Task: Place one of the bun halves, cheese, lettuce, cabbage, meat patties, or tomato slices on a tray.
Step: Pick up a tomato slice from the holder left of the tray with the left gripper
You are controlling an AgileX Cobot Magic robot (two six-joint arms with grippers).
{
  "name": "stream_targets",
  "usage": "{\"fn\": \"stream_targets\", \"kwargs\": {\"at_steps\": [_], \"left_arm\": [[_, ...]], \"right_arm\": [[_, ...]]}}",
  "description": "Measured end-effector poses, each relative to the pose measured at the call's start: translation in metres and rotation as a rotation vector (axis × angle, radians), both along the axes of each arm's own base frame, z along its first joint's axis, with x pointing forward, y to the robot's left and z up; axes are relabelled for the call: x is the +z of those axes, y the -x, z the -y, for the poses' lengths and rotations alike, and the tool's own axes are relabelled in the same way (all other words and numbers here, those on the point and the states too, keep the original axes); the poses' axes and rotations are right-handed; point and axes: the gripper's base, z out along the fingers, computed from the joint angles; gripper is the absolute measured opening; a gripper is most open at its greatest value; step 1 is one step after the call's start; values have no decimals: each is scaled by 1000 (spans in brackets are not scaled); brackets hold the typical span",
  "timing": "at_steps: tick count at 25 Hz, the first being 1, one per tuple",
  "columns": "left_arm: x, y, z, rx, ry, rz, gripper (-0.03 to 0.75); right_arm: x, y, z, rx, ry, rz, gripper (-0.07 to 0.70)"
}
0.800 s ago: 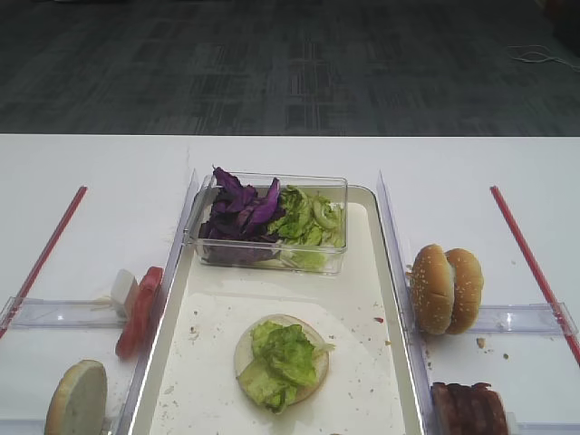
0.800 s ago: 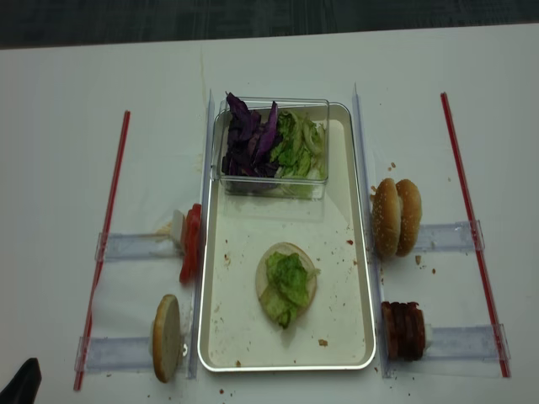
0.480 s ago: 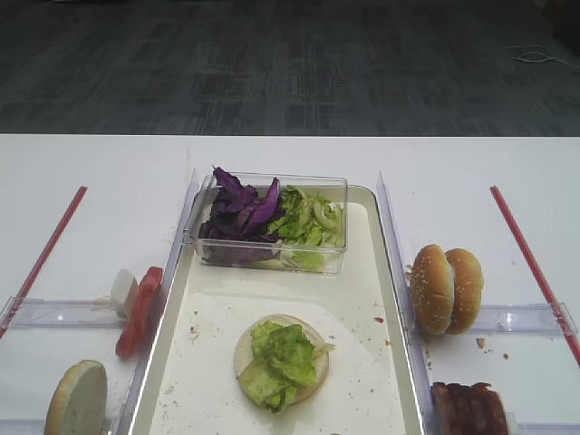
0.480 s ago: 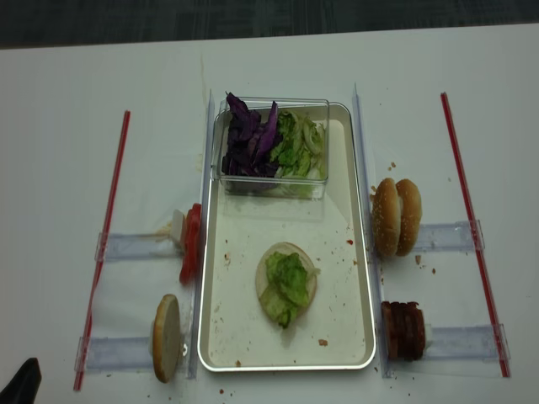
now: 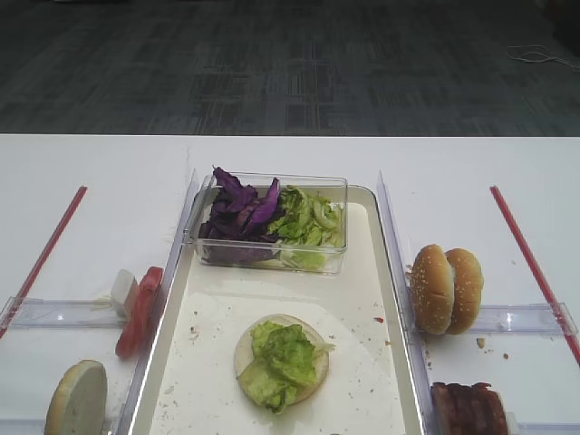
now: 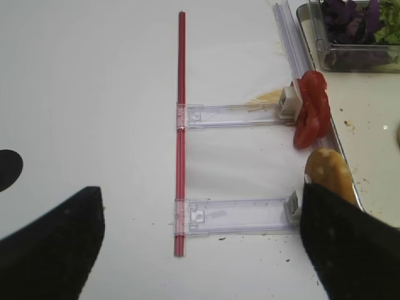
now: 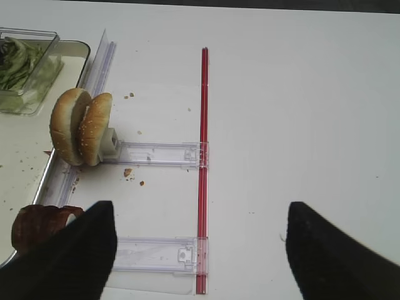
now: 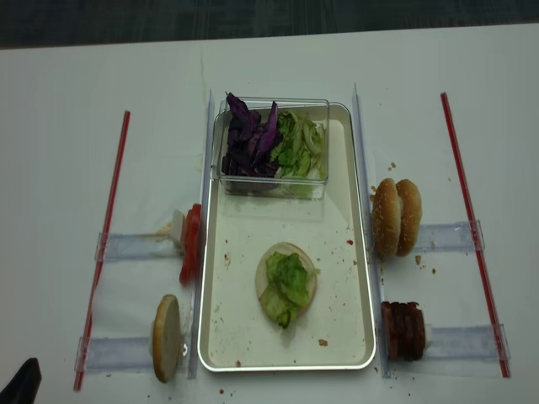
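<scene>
The cream tray point(image 8: 345, 337) point(image 5: 362, 299) holds one bun half topped with lettuce point(image 8: 286, 282) point(image 5: 283, 360). A clear box point(image 8: 324, 105) on its far end contains cabbage point(image 8: 248, 139) and more lettuce point(image 8: 299, 147). Tomato slices point(image 8: 191, 242) point(image 6: 311, 109) and an upright bun half point(image 8: 165, 337) point(image 6: 328, 172) stand left of the tray. Bun halves point(image 8: 397, 216) point(image 7: 81, 125) and meat patties point(image 8: 402, 330) point(image 7: 37, 225) stand on its right. My left gripper point(image 6: 200, 212) hangs open over bare table, and so does my right gripper point(image 7: 200, 215). No cheese is in view.
Red strips point(image 8: 105, 236) point(image 8: 472, 227) run along both sides of the table. Clear plastic rails point(image 6: 234, 115) point(image 7: 156, 153) hold the upright food, and long clear guides point(image 8: 207, 168) flank the tray. Crumbs lie scattered on the tray and table.
</scene>
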Motion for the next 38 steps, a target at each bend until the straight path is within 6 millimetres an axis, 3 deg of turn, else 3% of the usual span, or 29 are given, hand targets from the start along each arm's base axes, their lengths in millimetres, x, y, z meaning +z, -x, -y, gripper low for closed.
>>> {"fn": "stream_targets", "kwargs": {"at_steps": [24,31,38], "left_arm": [[0,-2,0,3,2,-21,619],[-3,-45,3,12,-11,-322,619],[-21,-89,7,13,-36,-629,619]], "right_arm": [[0,0,0,0,0,0,590],[0,0,0,0,0,0,590],[0,0,0,1,2,0,590]]}}
